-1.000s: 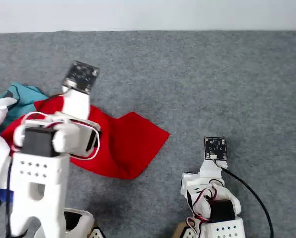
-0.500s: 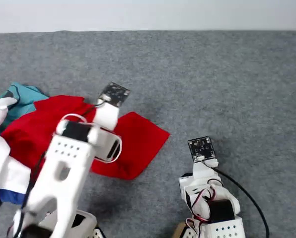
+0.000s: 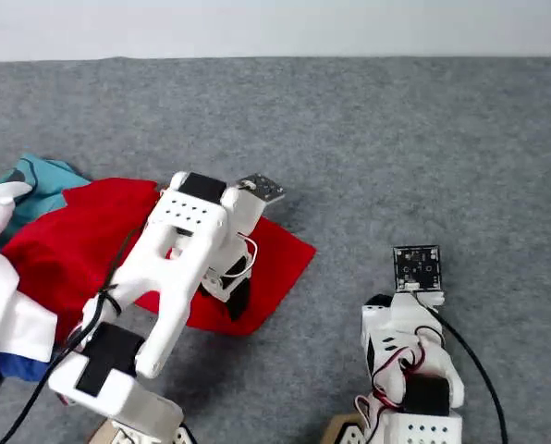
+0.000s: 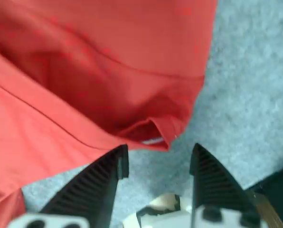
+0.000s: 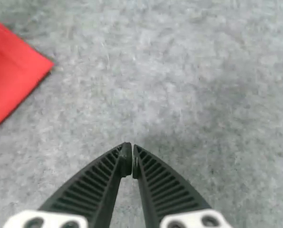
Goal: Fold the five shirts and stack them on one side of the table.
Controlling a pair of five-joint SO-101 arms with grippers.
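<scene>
A red shirt (image 3: 72, 242) lies crumpled at the left of the grey table, one corner pointing right. My left arm reaches over it, and the left gripper (image 3: 237, 298) hangs above the shirt's near edge. In the left wrist view that gripper (image 4: 158, 156) is open just over the red shirt's hem (image 4: 153, 137), holding nothing. A teal shirt (image 3: 42, 180) peeks out behind the red one. A white shirt (image 3: 3, 305) with a blue part lies at the far left edge. My right gripper (image 5: 128, 161) is shut and empty over bare carpet, with the red shirt's corner (image 5: 11, 71) off to one side.
The grey carpeted table (image 3: 396, 139) stretches out behind and to the right of the shirts. The right arm's base (image 3: 410, 370) stands at the near edge, a black cable trailing from it.
My left arm has swung right and down across the red shirt to its near right edge. The right arm has shifted slightly to the right.
</scene>
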